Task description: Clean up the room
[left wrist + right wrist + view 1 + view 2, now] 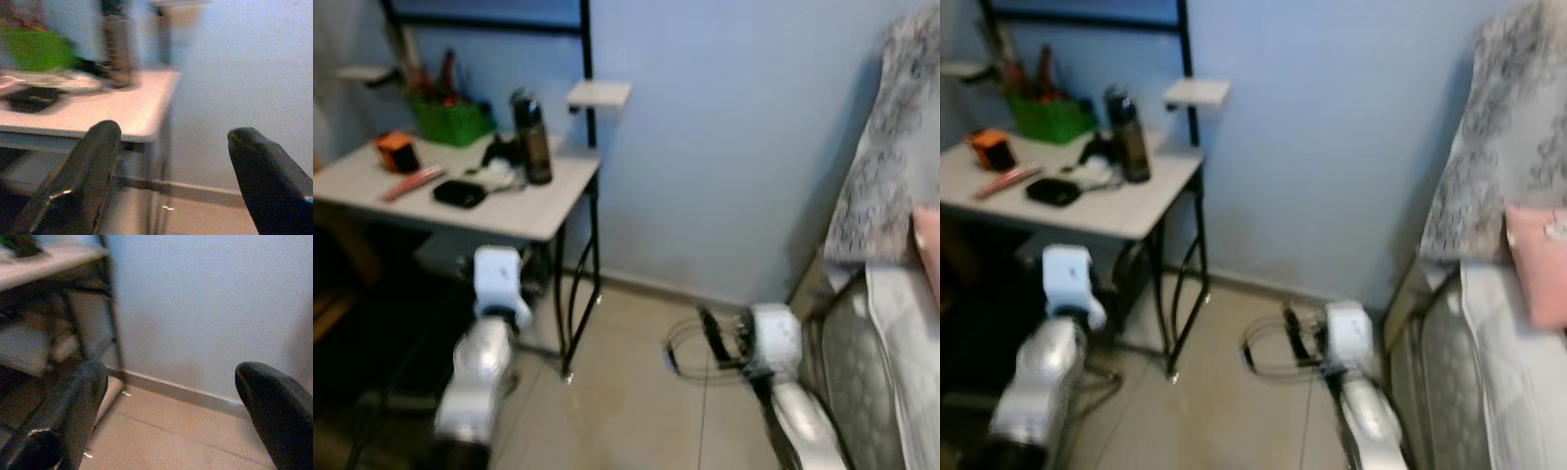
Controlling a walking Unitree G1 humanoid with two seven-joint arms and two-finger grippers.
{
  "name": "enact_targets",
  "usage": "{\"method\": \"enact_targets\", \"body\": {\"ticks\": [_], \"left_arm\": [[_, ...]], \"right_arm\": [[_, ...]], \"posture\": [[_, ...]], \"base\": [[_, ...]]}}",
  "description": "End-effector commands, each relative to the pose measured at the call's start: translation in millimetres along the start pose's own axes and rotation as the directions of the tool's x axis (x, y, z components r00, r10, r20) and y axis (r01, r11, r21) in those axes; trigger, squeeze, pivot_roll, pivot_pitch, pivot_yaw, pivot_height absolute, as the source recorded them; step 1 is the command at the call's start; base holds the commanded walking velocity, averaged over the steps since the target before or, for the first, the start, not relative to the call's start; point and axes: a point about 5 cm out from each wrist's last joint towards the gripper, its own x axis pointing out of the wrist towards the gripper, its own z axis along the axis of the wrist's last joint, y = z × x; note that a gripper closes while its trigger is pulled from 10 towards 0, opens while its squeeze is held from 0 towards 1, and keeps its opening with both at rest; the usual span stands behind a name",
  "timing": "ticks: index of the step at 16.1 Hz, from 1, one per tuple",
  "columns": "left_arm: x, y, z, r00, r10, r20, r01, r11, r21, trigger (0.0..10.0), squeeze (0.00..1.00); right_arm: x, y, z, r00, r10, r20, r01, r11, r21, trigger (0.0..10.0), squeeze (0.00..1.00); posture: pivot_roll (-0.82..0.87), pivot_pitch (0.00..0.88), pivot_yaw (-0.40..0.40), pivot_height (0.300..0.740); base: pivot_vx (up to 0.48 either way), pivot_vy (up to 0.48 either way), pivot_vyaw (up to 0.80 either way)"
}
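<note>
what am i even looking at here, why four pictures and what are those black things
This is a humanoid robot tidying a room. Two pictures come from its head, looking down at its silver arms; two come from its wrists. The black shapes are gripper fingers: the left gripper and right gripper are both open and hold nothing. The white desk carries a dark bottle, a green basket, an orange box and a black pouch. A bed stands on the right.

You won't find any readable text here, everything is too blurred. The dark bottle [531, 137] on the surface [533, 211] shows no legible label. The orange box [397, 152] and the green basket [452, 121] carry no lettering you can make out. The patterned cloth [891, 147] has a print only, no words.
</note>
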Motion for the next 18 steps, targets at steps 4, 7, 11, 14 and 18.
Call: {"method": "enact_targets", "body": {"ticks": [4, 7, 11, 14, 18], "left_arm": [[-12.2, -18.1, 9.9, 0.983, -0.168, 0.077, 0.166, 0.986, 0.032, 10.0, 0.00], [-17.3, -16.7, 22.4, 0.983, -0.134, 0.124, 0.129, 0.990, 0.048, 10.0, 0.00], [-19.9, -10.6, 24.4, 0.994, 0.012, 0.105, -0.004, 0.998, -0.067, 10.0, 0.00], [-21.3, -12.9, 23.3, 0.995, 0.005, 0.099, 0.002, 0.997, -0.073, 10.0, 0.00], [-21.3, -12.9, 23.3, 0.995, 0.005, 0.099, 0.002, 0.997, -0.073, 10.0, 0.00]], "right_arm": [[-18.4, -6.8, -10.7, 0.998, -0.063, -0.007, 0.063, 0.998, -0.002, 10.0, 0.00], [-16.5, -5.8, 19.6, 0.984, -0.103, 0.145, 0.102, 0.995, 0.016, 10.0, 0.00], [-10.0, 2.4, 30.7, 0.986, -0.074, 0.151, 0.076, 0.997, -0.009, 10.0, 0.00], [-8.9, 5.9, 34.7, 0.985, -0.058, 0.161, 0.060, 0.998, -0.004, 10.0, 0.00], [-8.9, 5.9, 34.7, 0.985, -0.058, 0.161, 0.060, 0.998, -0.004, 10.0, 0.00]], "posture": [[0.16, 0.000, 0.022, 0.740], [0.16, 0.000, 0.016, 0.740], [0.18, 0.000, 0.008, 0.740], [0.18, 0.000, 0.005, 0.740], [0.18, 0.000, 0.005, 0.740]], "base": [[0.480, 0.000, 0.00], [0.480, 0.000, 0.00], [0.453, 0.000, 0.00], [0.000, 0.000, 0.00], [0.000, 0.000, 0.00]]}}
